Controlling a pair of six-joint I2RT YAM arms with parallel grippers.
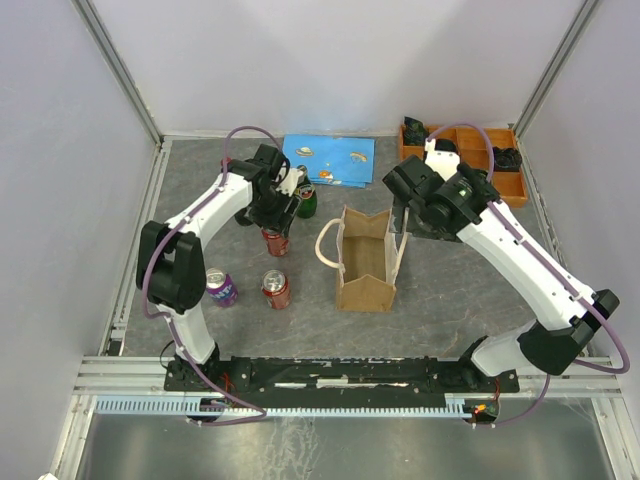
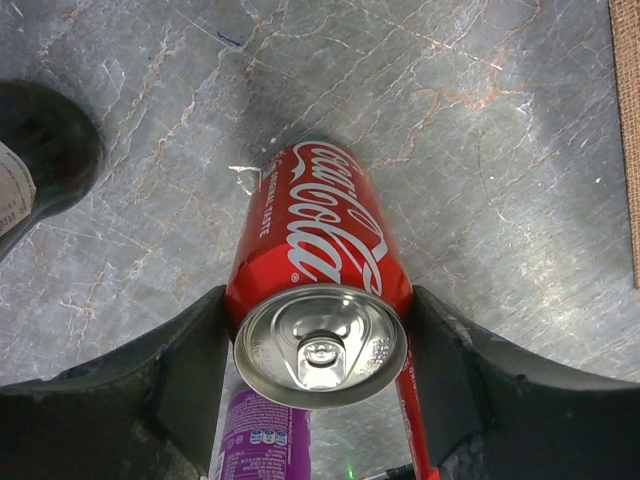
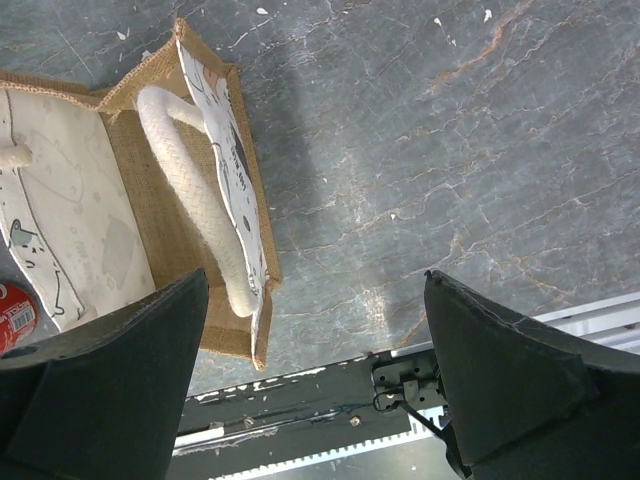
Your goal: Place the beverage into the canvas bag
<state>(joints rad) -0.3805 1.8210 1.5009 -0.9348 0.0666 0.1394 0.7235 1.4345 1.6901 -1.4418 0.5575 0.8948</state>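
Red cola can (image 2: 318, 250) clamped in left fingers (image 2: 150, 390); right fingers (image 3: 100, 360) apart by canvas bag (image 3: 130, 200) edge.

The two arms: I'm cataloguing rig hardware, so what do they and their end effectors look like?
Both the left arm and right arm have white tubular links joined by chunky black joints, with a thin purple cable looping alongside each. The end effector fingers are broad, matte black wedges. No markings show.

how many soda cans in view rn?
3. Coca-Cola can between the left gripper fingers; purple can near the left arm's base; second red can just right of it. The canvas bag interior is partly hidden and could hold more.
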